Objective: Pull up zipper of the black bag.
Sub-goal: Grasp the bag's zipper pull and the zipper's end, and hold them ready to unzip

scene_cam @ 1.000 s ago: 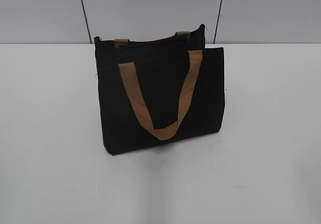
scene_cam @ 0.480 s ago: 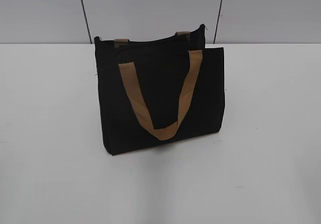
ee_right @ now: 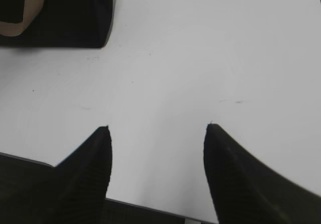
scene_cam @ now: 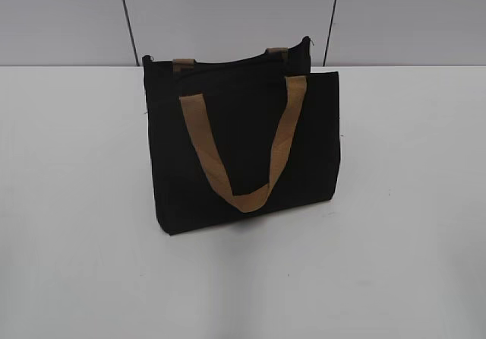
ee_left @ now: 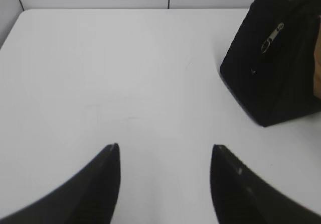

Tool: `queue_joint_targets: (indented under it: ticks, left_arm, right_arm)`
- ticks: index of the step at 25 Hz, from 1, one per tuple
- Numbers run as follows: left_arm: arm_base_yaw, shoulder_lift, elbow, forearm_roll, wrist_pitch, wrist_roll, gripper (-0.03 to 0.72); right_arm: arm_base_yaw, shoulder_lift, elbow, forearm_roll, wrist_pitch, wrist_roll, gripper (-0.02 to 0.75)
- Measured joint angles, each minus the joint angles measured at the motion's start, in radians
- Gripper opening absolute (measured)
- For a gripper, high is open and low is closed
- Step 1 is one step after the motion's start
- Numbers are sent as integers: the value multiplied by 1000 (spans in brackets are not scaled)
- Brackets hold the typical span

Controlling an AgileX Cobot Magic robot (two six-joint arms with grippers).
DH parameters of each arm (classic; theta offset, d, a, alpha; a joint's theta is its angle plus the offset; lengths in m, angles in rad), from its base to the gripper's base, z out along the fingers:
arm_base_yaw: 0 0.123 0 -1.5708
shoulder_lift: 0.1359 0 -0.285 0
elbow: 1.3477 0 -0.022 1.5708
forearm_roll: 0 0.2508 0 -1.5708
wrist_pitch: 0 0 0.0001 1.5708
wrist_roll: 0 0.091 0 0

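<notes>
The black bag (scene_cam: 243,149) stands upright in the middle of the white table, with a tan handle (scene_cam: 241,145) hanging down its front. In the left wrist view the bag (ee_left: 273,63) is at the upper right, and a small silver ring-shaped zipper pull (ee_left: 271,38) hangs on its end face. In the right wrist view only a lower corner of the bag (ee_right: 65,18) shows at the top left. My left gripper (ee_left: 164,151) is open and empty over bare table, well short of the bag. My right gripper (ee_right: 156,131) is open and empty near the table's front edge. Neither gripper shows in the exterior view.
The white table (scene_cam: 410,202) stretches on both sides of the bag. A grey panelled wall (scene_cam: 228,12) stands behind it. The table's front edge (ee_right: 150,206) shows below my right gripper.
</notes>
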Motion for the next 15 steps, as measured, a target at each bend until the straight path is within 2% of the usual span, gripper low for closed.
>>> queue_joint_targets:
  ticks: [8, 15]
  left_arm:
    - [0, 124, -1, 20, -50, 75, 433]
    - [0, 314, 13, -108, -422, 147, 407]
  right_arm:
    - [0, 245, -69, 15, -94, -16, 452]
    - [0, 461, -123, 108, -195, -80, 452]
